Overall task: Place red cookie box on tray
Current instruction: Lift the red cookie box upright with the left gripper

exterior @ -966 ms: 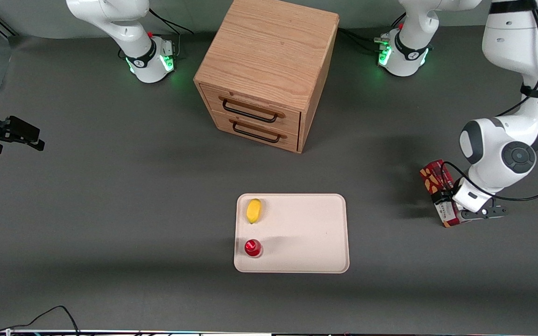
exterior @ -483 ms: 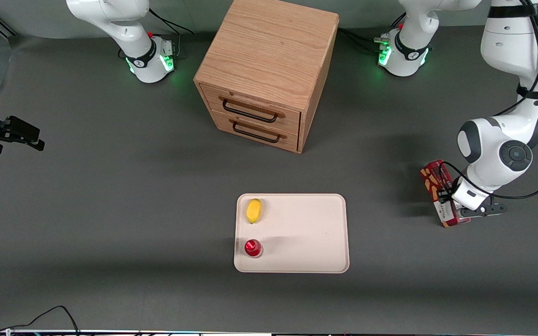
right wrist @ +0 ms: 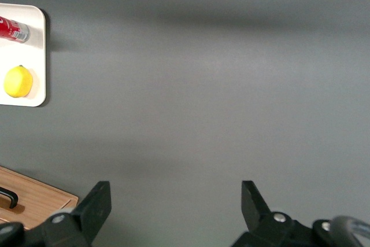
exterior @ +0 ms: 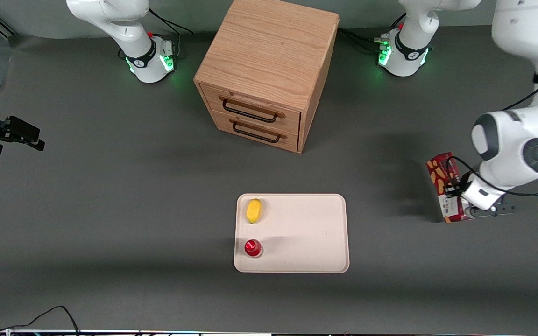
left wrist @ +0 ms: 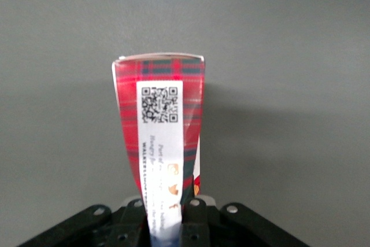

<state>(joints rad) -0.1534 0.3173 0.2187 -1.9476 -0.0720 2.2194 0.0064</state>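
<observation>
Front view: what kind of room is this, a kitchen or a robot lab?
Most likely a robot lab. Robot arms stand bolted to a gray table, the gripper has its jaws shut on the red cookie box toward the working arm's end, and a tray sits near a wooden drawer cabinet.

I'm looking at a robotics lab: white arm bases with green status lights are bolted to a flat surface under a plain dark-grey mat, loose black cables trail along its edge, and a lone light-oak two-drawer cabinet stands there as a prop.
</observation>
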